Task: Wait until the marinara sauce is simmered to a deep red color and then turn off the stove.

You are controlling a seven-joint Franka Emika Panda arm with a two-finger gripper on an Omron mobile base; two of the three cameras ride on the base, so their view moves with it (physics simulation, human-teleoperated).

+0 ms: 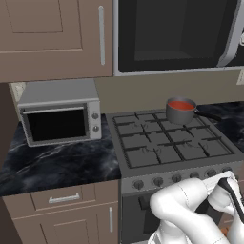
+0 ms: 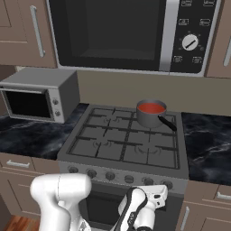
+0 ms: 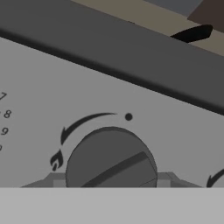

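Note:
The marinara sauce is a smooth red disc in a grey metal saucepan. The pan stands on the back right burner of the stove, its black handle pointing right. My gripper is pressed against the stove's front panel near its right end. In the hand view a dark round knob sits very close, with a grey tip on each side of it. The gripper is shut on this knob, whose bar is tilted.
A silver toaster oven stands on the black marble counter left of the stove. A black-windowed microwave hangs above it. Brown cabinets and drawers sit below the counter.

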